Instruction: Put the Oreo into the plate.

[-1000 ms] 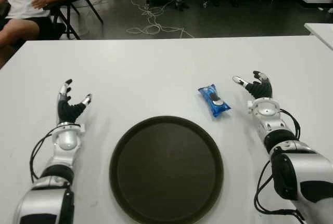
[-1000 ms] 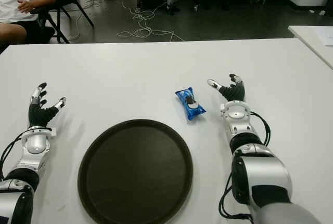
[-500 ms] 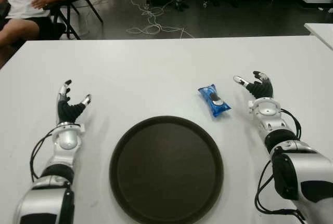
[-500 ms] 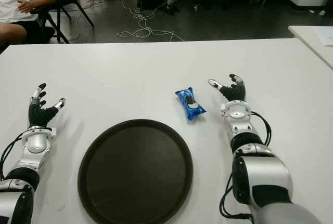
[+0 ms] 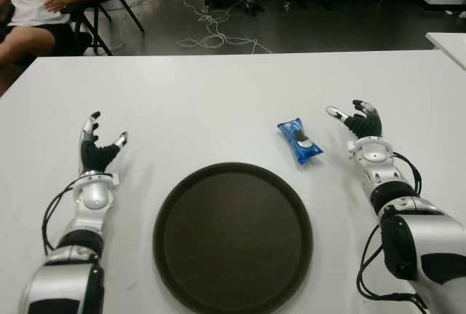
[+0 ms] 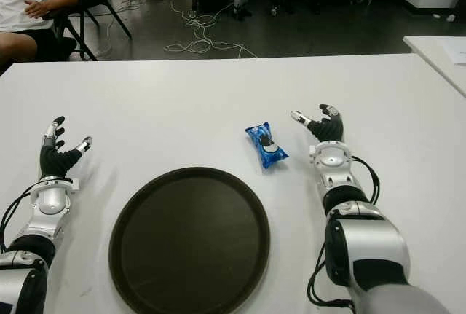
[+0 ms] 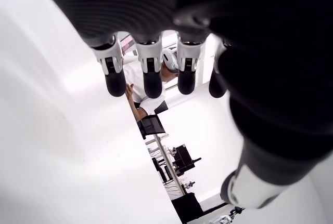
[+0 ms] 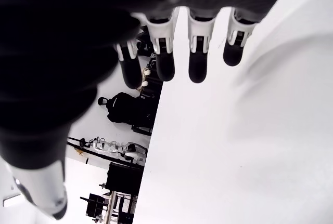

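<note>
Oreo pack [image 5: 299, 140] lies flat on the white counter [image 5: 218, 103] right of centre, beyond the plate [image 5: 233, 237], beside the empty, spread-fingered right hand [image 5: 355, 120], whose fingers may push the slippery wrapper away.

Blue Oreo packet [image 5: 299, 140], seemingly dark brown plate [image 5: 233, 237], white table [image 5: 218, 103].
</note>
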